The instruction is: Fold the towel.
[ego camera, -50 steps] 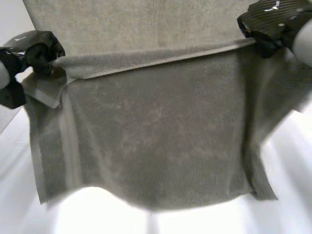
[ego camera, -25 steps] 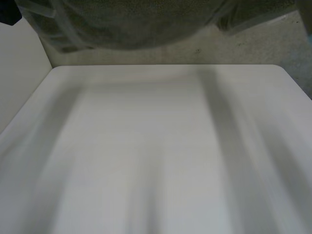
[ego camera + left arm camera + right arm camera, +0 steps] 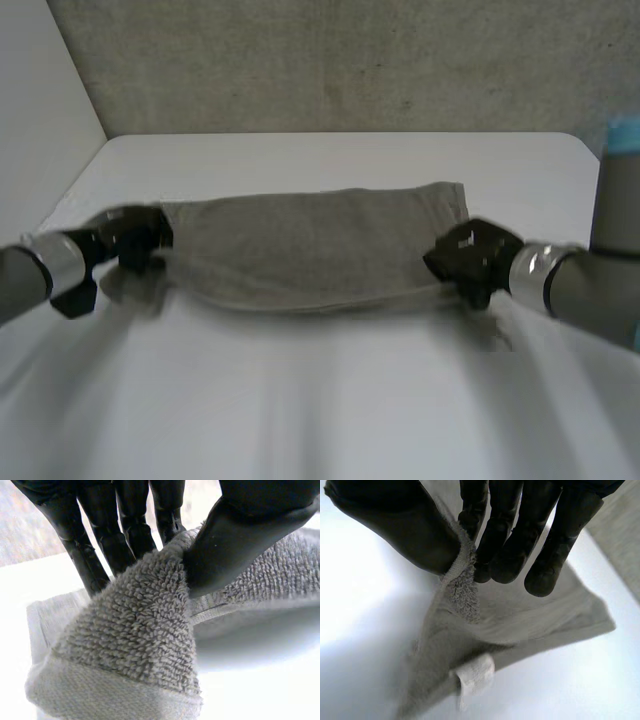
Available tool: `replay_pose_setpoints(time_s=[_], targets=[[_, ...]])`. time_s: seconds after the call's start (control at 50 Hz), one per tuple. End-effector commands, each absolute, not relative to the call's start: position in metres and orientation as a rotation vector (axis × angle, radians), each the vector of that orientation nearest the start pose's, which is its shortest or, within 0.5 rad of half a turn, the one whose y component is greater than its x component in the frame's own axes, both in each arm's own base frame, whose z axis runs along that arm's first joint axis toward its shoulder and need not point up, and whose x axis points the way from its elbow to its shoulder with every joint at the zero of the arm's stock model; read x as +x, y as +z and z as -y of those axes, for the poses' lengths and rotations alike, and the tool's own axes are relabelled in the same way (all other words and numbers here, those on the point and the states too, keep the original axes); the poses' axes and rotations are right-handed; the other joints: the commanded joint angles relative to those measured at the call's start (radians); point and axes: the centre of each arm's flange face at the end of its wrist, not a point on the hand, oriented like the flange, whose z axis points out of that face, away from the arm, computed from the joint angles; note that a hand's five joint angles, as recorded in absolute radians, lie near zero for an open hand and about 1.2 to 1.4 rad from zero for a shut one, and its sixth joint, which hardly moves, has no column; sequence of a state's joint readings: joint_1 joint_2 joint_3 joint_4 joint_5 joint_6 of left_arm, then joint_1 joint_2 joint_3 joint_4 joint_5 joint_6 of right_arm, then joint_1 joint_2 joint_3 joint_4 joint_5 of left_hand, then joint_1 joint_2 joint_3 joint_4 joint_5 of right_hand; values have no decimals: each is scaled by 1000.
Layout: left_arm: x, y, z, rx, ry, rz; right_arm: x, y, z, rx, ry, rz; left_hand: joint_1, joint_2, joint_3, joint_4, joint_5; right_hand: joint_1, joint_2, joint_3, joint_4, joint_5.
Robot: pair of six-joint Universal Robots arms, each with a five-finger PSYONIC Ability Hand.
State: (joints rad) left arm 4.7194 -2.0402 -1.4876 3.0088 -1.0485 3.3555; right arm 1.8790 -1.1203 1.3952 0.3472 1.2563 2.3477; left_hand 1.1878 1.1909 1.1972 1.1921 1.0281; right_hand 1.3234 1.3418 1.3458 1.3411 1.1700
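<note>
The grey towel (image 3: 310, 245) lies doubled across the white table's middle.

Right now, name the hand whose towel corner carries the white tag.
The right hand: white tag on the towel near its pinch; the left hand pinches plain terry.

left hand (image 3: 136, 238) pinching, right hand (image 3: 470, 256) pinching

Left hand (image 3: 135, 240) — black, thick-fingered | right hand (image 3: 470, 258) — matching black | silver wrist bands (image 3: 528, 275) | grey arms (image 3: 600, 295) | light-blue cap (image 3: 622, 135) on the right arm
</note>
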Motion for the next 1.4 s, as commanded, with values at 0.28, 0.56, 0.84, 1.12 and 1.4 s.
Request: replay_pose_setpoints(time_s=[0.28, 0.56, 0.84, 1.12, 1.4], targets=[[-172, 172, 332, 1009, -1706, -2779, 240, 172, 239, -1595, -1604, -2145, -393, -396, -402, -397, -408, 73, 54, 50, 55, 52], [-170, 146, 373, 942, -1732, -2678, 241, 155, 230, -1602, -1617, -2130, -543, -546, -552, -547, -557, 73, 54, 50, 55, 52], [-164, 153, 398, 843, -1795, -2603, 240, 151, 228, -1603, -1615, -2129, -783, -786, -793, -788, -798, 73, 54, 50, 55, 52], [-158, 167, 388, 810, -1798, -2596, 239, 149, 227, -1599, -1614, -2135, -798, -801, -807, -802, -813, 73, 54, 50, 55, 52], [-165, 240, 346, 809, -1985, -2450, 239, 148, 225, -1604, -1603, -2132, -895, -898, -904, -899, -910, 73, 54, 50, 55, 52]])
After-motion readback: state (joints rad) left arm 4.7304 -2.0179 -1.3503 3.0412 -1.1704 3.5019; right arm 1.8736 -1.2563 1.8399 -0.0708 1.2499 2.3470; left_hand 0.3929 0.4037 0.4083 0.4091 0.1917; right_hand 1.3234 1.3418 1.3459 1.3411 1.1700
